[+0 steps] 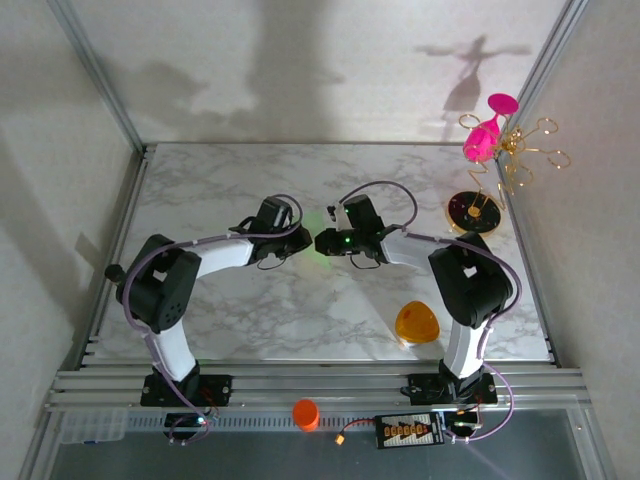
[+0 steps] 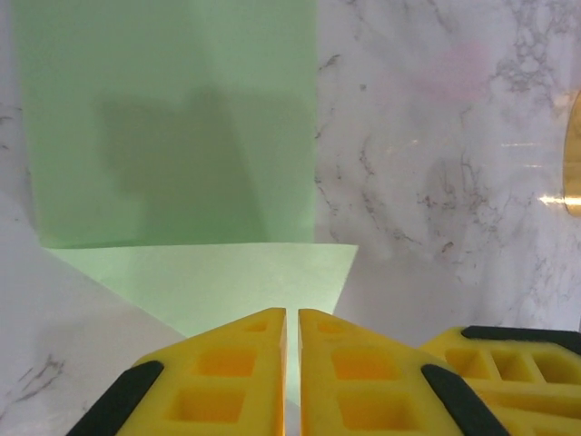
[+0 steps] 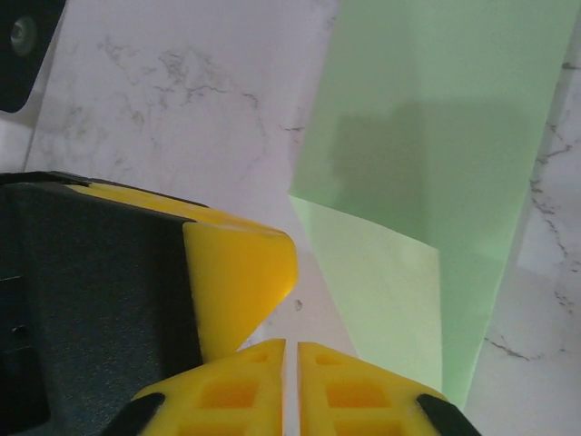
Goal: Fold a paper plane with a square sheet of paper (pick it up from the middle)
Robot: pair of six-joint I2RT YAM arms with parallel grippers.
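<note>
1. No brand or label can be read. A small black-and-orange pack point(image 1: 407, 430) on the front rail carries print that is too small to make out.
2. The square sheet of paper point(image 2: 163, 136) lies in the middle of the marble tabletop point(image 2: 436, 182), where the two arms meet. It is pale green, and one paler flap is folded over and lifted towards the claws.
3. The left claw point(image 2: 292, 363) is drawn to a thin slit. The flap tapers down behind that slit and is not pinched there.
4. The right claw point(image 3: 292, 381) is also closed to a narrow slit. The paper passes behind its right-hand finger, and I cannot tell whether it grips any of it.
5. The two claws sit just beside each other. A yellow finger point(image 3: 241, 272) of the left claw shows in the right wrist view, close to the flap's edge.
6. An orange rounded-triangle object point(image 1: 417, 323) lies near the right arm's base, well apart from the paper.
7. At the far right stand a dark round disc point(image 1: 473, 210), a gold wire stand point(image 1: 525, 160) and a pink glass point(image 1: 488, 135) hung on it.
8. An orange cap point(image 1: 305, 413) sits on the front rail between the arm bases.
9. From above, the arms' wrists cover most of the sheet, leaving only green slivers showing.
</note>
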